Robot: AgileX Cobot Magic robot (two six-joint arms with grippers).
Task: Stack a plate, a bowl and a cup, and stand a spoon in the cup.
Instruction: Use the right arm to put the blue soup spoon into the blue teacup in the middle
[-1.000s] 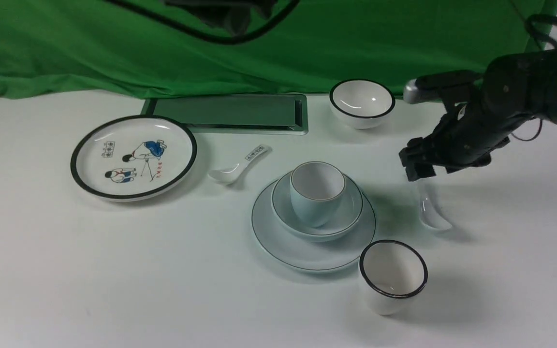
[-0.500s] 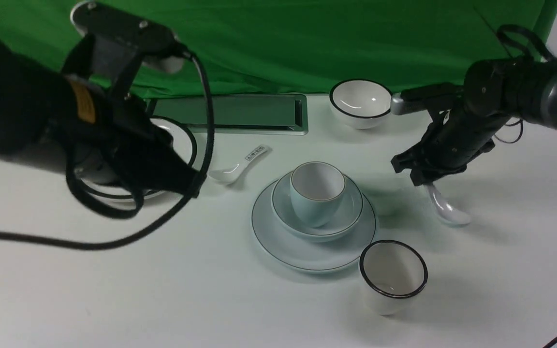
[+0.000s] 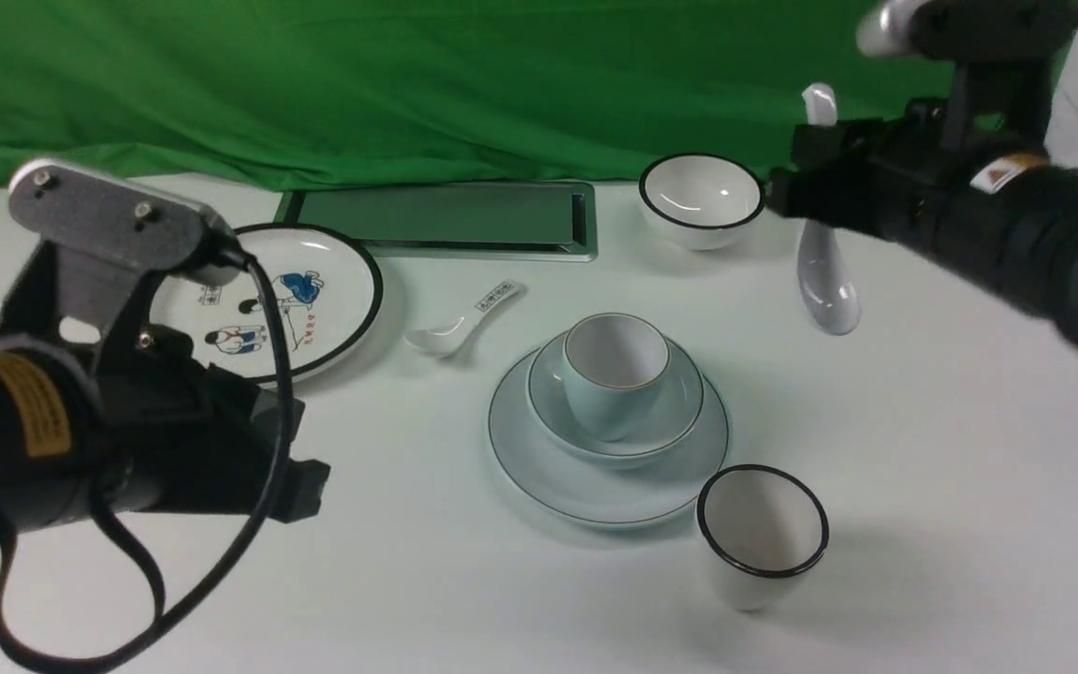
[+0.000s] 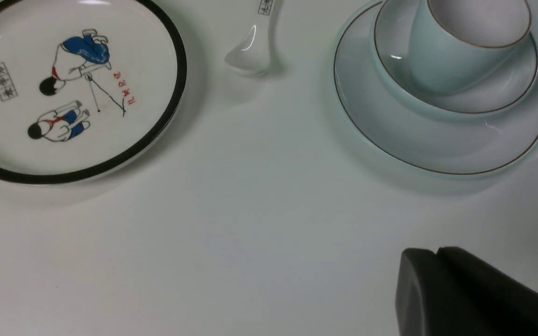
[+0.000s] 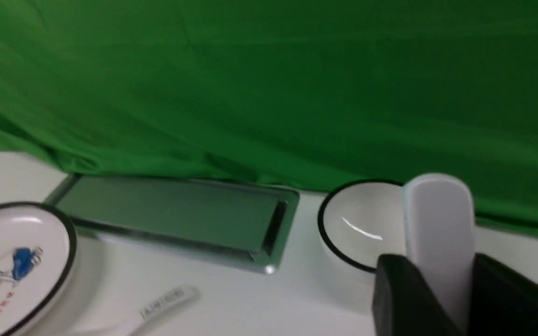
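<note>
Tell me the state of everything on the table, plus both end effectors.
Plate, flat, under bowl.
Bowl, upright on plate, holding cup.
Cup, upright in bowl, empty.
Spoon, held off table, scoop down.
Right end effector, shut on spoon.
Left end effector, shut, empty.
Marked spoon, lying on table.
Cartoon plate, flat, empty.
Black-rimmed bowl, upright, empty.
Black-rimmed cup, upright, empty.

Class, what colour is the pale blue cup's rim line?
Thin brownish line on the pale blue handleless cup; clearest in the left wrist view.
</note>
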